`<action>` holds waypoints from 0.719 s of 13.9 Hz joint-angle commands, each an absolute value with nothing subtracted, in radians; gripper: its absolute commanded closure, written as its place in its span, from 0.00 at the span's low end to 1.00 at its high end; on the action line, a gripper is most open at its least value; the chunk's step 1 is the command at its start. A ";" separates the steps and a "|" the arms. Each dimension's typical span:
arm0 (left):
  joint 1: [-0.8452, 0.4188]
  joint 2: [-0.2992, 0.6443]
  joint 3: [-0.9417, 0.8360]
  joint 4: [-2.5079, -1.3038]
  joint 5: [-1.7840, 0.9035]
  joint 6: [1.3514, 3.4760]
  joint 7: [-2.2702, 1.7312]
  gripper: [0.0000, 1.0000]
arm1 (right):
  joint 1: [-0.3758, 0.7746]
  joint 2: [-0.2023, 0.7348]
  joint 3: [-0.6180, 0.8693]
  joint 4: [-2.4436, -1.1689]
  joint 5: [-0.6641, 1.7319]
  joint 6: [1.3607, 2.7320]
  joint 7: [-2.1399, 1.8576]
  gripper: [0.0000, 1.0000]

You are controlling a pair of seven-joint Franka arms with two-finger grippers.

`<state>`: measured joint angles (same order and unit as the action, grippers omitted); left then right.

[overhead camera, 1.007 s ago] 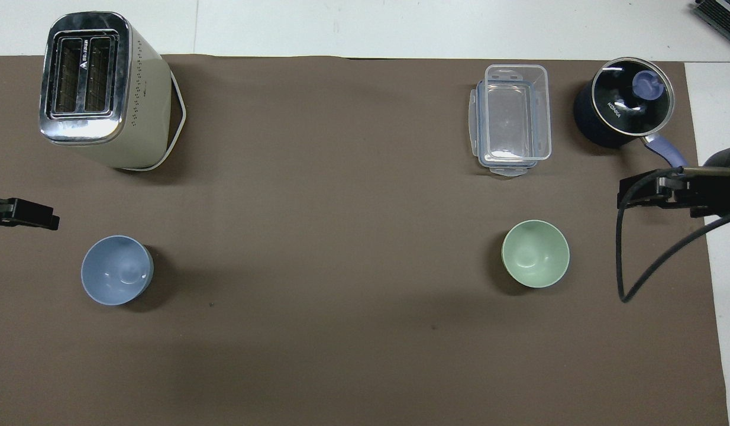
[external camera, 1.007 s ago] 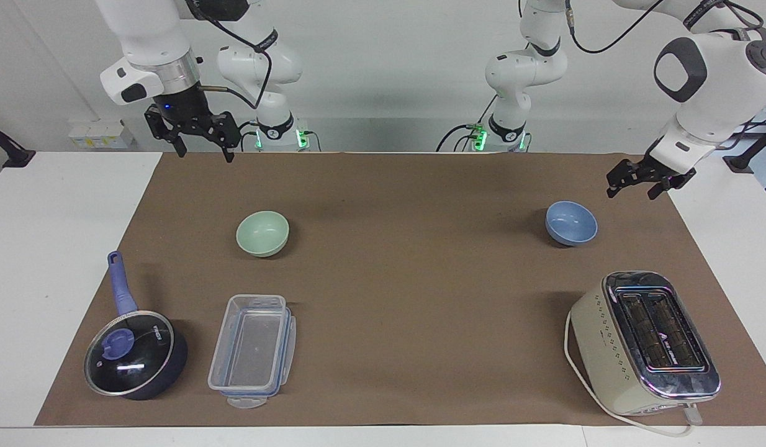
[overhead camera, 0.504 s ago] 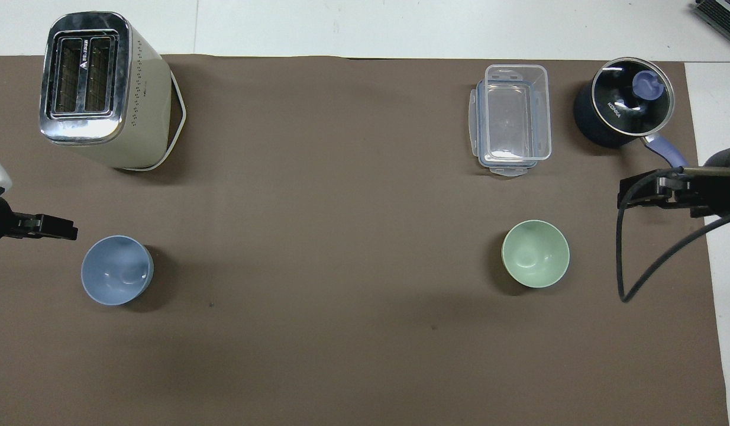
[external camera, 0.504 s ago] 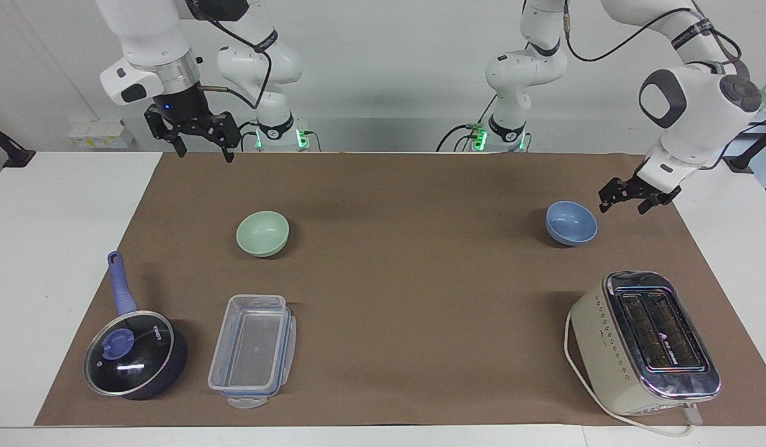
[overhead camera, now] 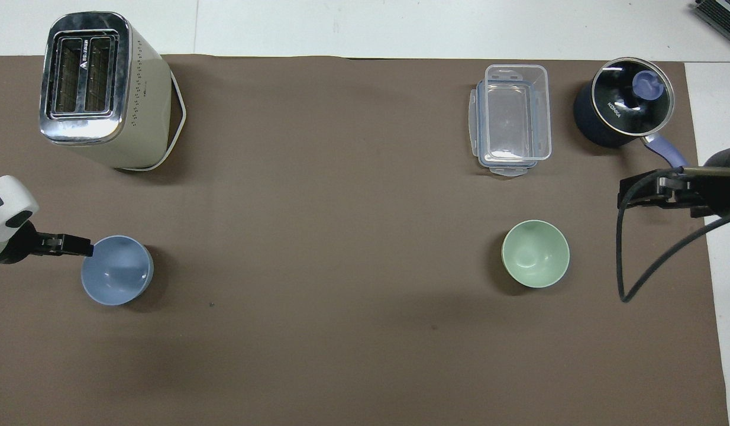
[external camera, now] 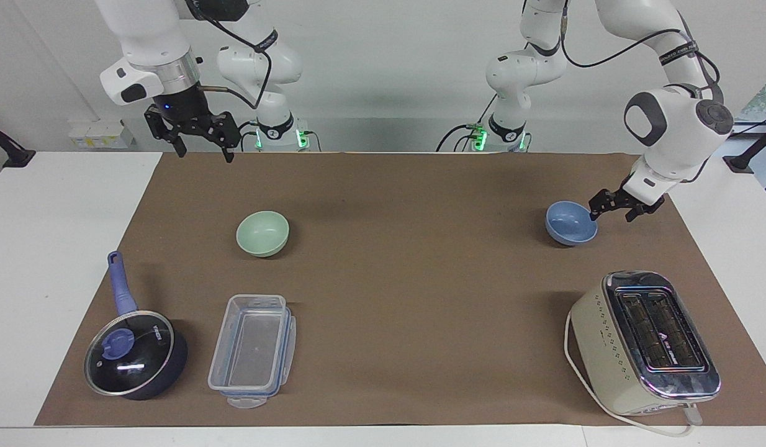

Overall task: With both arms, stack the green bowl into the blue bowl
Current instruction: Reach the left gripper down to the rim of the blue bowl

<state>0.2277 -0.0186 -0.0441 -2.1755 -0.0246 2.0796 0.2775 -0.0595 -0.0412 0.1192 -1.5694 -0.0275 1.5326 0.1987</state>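
since the earlier frames the left gripper point(external camera: 612, 211) has come down from over the mat's edge toward the rim of the blue bowl point(external camera: 571, 223), its fingers spread, one by the rim and one outside, holding nothing; whether it touches the rim i cannot tell. the right gripper point(external camera: 200, 146) has stayed hovering over the mat's side edge at the right arm's end, fingers apart and empty. across the facing view: the saucepan point(external camera: 135, 354) and clear container point(external camera: 252, 351) along the mat's edge farthest from the robots, the green bowl point(external camera: 262, 233) nearer the robots than the container, the blue bowl toward the left arm's end, the toaster point(external camera: 647, 341) in that end's corner farthest from the robots.
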 commanded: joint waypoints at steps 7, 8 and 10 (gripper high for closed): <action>0.268 -0.026 -0.054 -2.367 -0.098 2.236 0.391 0.00 | -0.072 -0.055 0.123 -1.582 -0.017 1.519 0.209 0.00; 0.273 -0.026 -0.054 -2.387 -0.101 2.253 0.420 0.25 | -0.072 -0.055 0.123 -1.582 -0.017 1.519 0.209 0.00; 0.275 -0.026 -0.054 -2.388 -0.103 2.255 0.426 0.87 | -0.072 -0.055 0.123 -1.583 -0.017 1.519 0.209 0.00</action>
